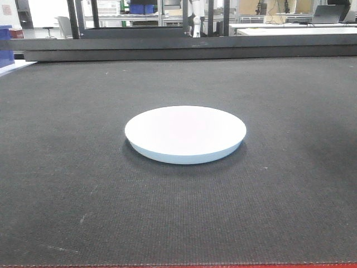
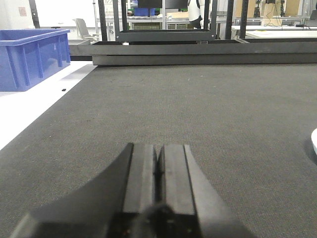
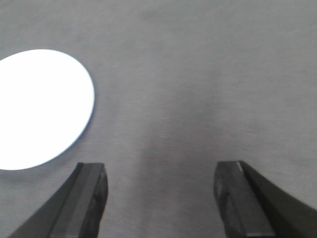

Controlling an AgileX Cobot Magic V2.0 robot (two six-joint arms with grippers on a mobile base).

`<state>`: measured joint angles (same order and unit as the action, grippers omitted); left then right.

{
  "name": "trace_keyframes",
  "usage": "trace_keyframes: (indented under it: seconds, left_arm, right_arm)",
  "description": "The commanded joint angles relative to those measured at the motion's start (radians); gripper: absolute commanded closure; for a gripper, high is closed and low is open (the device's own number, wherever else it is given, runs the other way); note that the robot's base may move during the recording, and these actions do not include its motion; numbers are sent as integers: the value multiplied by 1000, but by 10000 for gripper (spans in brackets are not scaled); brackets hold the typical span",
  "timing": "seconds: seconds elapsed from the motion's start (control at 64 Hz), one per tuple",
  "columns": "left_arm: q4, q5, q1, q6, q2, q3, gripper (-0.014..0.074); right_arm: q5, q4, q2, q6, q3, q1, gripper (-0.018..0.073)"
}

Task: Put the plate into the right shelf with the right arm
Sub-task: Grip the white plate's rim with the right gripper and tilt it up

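We see the plate [image 1: 185,134] lying flat, right way up, on the bench [image 1: 67,201], roughly at the middle of its dark woven mat [image 1: 290,184] and well apart from every edge. It is white and plain, with a thin shadow under its near rim. Nothing touches it.

The right end effector [image 3: 161,173] is spread wide. Its two dark fingers [image 3: 89,198] stand far apart with only bare mat between them. In the right wrist view the plate [image 3: 39,109] sits toward the upper left, beyond the left finger and outside the gap. That finger's tip is near the plate's rim but apart from it. This view is blurred, so we judge only loosely that the end effector hangs above the mat rather than resting on it.

The left end effector [image 2: 158,151] is pressed together, its pads [image 2: 141,168] meeting along a thin seam with nothing between them. It sits low over the mat on the bench's left part, pointing toward the far edge. A sliver of the plate [image 2: 314,141] shows at the right border of that view, well apart from it.

Along the far edge of the bench runs a dark rail [image 1: 184,49]. Past the mat's left edge lies a white surface [image 2: 25,114], and on it stands a blue bin [image 2: 29,57], near the far left corner.
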<state>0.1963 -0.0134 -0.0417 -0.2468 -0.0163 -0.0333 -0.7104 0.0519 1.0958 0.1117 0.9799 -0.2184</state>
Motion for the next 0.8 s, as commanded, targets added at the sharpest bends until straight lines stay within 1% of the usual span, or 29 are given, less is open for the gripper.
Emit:
trace_keyframes:
  seconds: [0.0, 0.094, 0.156, 0.422, 0.547, 0.782]
  left_arm:
    - [2, 89, 4, 2, -12, -9, 643]
    - [2, 89, 4, 2, -12, -9, 643]
    - [2, 89, 4, 2, -12, -9, 643]
    - [2, 89, 4, 2, -12, -9, 643]
    - [2, 89, 4, 2, -12, -9, 643]
    - [2, 89, 4, 2, -12, -9, 643]
  right_arm:
    - [1, -52, 94, 68, 118, -44, 23]
    - [-39, -100, 226, 124, 206, -102, 23]
    - [-52, -113, 303, 142, 265, -144, 23]
    - [-34, -114, 539, 146, 396, -231, 23]
    - [2, -114, 618, 146, 419, -251, 23]
    - [62, -124, 714, 146, 418, -251, 23]
